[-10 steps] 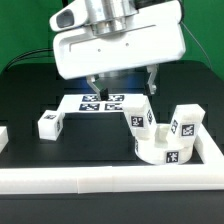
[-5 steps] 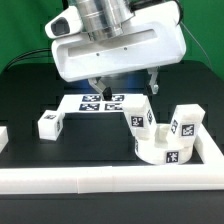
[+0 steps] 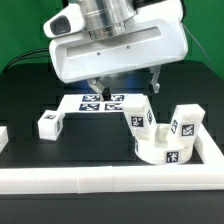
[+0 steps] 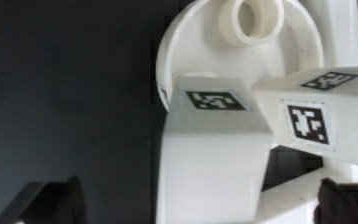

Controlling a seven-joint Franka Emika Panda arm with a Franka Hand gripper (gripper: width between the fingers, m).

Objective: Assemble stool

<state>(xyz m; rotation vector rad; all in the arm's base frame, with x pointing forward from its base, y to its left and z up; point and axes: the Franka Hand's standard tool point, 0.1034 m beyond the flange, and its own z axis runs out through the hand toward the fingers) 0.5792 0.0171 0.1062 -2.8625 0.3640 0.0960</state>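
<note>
The tool (image 3: pixel 126 88) hangs empty, jaws spread wide, over the stool, while the seat (image 3: pixel 163 151) and a loose leg (image 3: pixel 48 124) carry black-and-white square tags too small to read.

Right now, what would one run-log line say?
gripper: open, empty | seat: first leg on it | second leg: on seat | third leg: apart, loose

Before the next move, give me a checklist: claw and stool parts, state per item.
1. Claw open: ok.
2. Claw empty: ok, nothing held between its fingers.
3. Loose leg stands apart on the exterior view's left, free to pick: ok.
4. Seat disc braced against the border rail: cannot tell.
5. Legs on the seat fully seated: cannot tell.
6. All three legs fitted: not ok, the loose leg is still off.
</note>
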